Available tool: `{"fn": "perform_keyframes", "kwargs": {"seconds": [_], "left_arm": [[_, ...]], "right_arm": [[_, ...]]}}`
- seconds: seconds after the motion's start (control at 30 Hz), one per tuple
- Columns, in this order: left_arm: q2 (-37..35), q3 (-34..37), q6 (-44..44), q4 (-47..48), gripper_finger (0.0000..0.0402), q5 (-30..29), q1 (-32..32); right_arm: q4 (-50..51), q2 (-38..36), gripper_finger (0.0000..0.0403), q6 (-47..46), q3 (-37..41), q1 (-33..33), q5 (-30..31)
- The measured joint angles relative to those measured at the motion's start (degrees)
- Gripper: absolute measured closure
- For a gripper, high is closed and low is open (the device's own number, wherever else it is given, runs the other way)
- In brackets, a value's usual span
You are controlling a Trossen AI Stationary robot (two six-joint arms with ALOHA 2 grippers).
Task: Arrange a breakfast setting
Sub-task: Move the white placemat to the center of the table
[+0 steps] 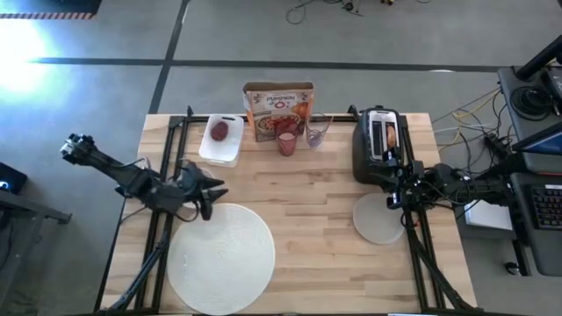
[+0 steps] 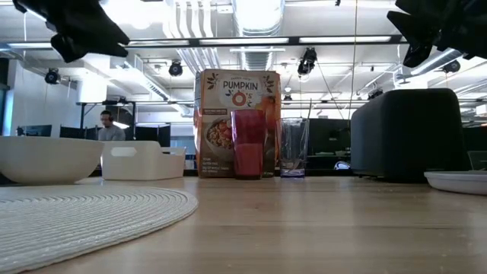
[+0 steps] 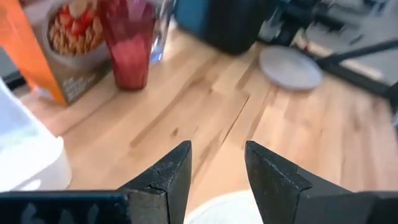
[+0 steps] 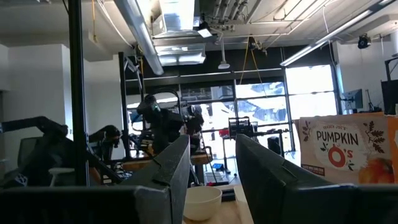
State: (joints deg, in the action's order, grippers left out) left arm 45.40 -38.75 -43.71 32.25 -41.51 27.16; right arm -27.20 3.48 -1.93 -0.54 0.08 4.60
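Observation:
A big round white woven plate (image 1: 221, 256) lies at the table's near left. A small white bowl (image 2: 46, 158) stands just beyond it; my left arm covers it in the high view. A dark-red fruit (image 1: 219, 131) lies in the white tray (image 1: 230, 151). The pink cup (image 1: 286, 141) stands before the cereal box, and the small pale plate (image 1: 379, 219) lies near right. A browned bread piece (image 1: 389, 134) sticks out of the toaster's slot. My left gripper (image 1: 211, 191) is open above the big plate's far edge. My right gripper (image 1: 392, 197) is open above the small plate's far edge. No spoon shows.
A cereal box (image 1: 278, 110) and a clear glass (image 1: 317, 132) stand at the far middle. A black toaster (image 1: 378, 147) stands at the far right, close to my right gripper. Bare wood lies between the two plates (image 1: 316, 228).

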Motion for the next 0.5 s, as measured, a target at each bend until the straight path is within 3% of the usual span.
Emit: {"fn": "perform_keyframes", "kwargs": {"seconds": [0.27, 0.5], "left_arm": [[14.3, -6.0, -7.6, 8.5, 0.0267, 8.5, -0.1], [24.9, -10.1, -11.9, 9.8, 0.0267, 23.3, -0.7]], "right_arm": [[0.0, 0.0, 0.0284, 0.0, 0.0, 0.0, 0.0], [0.0, 0.0, 0.0284, 0.0, 0.0, 0.0, 0.0]]}}
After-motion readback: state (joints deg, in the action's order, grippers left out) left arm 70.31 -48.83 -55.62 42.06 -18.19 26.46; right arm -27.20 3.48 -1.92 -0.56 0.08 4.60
